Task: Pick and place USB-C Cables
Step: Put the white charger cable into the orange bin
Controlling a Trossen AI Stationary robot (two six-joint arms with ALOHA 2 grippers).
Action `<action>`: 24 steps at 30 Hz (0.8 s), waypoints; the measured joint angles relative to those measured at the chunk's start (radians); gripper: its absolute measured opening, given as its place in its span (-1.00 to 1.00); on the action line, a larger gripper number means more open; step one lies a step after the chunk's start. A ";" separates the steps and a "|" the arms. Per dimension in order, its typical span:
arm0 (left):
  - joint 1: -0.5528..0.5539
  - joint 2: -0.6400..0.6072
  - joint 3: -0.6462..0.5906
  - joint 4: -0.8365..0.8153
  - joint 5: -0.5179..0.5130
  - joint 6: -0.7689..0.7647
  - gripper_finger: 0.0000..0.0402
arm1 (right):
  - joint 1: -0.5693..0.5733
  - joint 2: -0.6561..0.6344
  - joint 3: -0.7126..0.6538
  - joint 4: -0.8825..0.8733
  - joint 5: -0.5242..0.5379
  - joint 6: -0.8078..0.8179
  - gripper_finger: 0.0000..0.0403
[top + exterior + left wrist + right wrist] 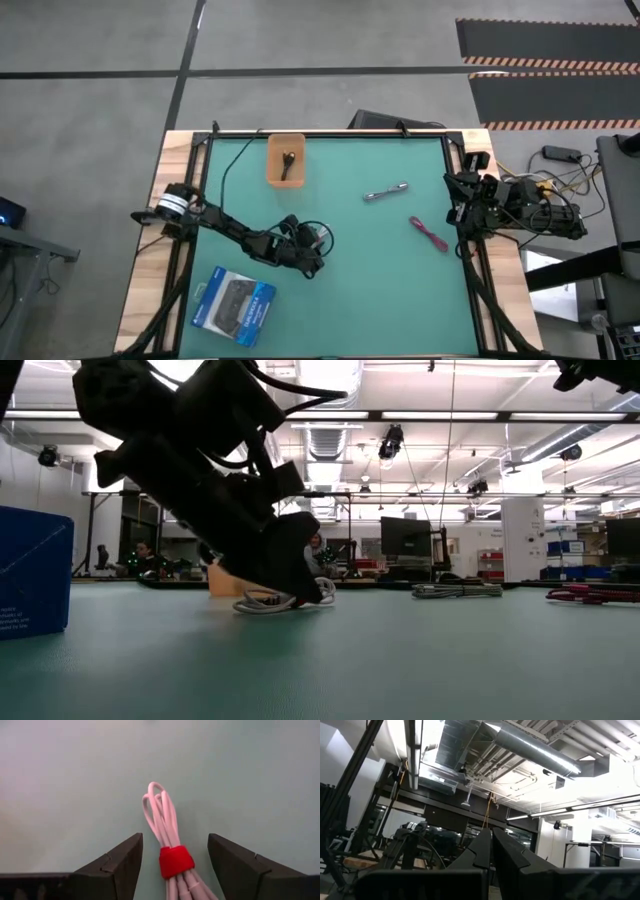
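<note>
Left claw (pixel 172 865), released, straddles the white cable (pixel 167 832) on the surface (pixel 380 270); light, limp bundle, best gripped at its red tie (pixel 176 861). Right claw (pixel 491 851) clenched, parked.

Green surface (pixel 380 290). White cable (pixel 162 817) with red band (pixel 176 861). Silver-grey cable (pixel 386 192), magenta cable (pixel 428 233), black cable (pixel 288 161) in an orange bin (pixel 271 165). Blue-and-black box (pixel 234 305).

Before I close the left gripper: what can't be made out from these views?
- White cable: its lower end is cut off by the left wrist view's edge.
- Left gripper: its fingertips are hidden under the arm in the high view.
- Black cable in the orange bin: too small for detail.
</note>
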 joint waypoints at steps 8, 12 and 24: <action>0.000 -0.001 -0.004 -0.002 0.000 -0.002 0.02 | 0.000 0.000 0.000 -0.001 0.000 0.002 -0.96; 0.000 -0.002 -0.011 -0.004 0.000 -0.029 -0.11 | 0.000 0.000 0.000 -0.003 0.000 0.002 -0.96; -0.001 -0.003 -0.015 -0.004 0.004 -0.054 -0.66 | 0.000 0.000 0.000 -0.005 0.000 0.002 -0.96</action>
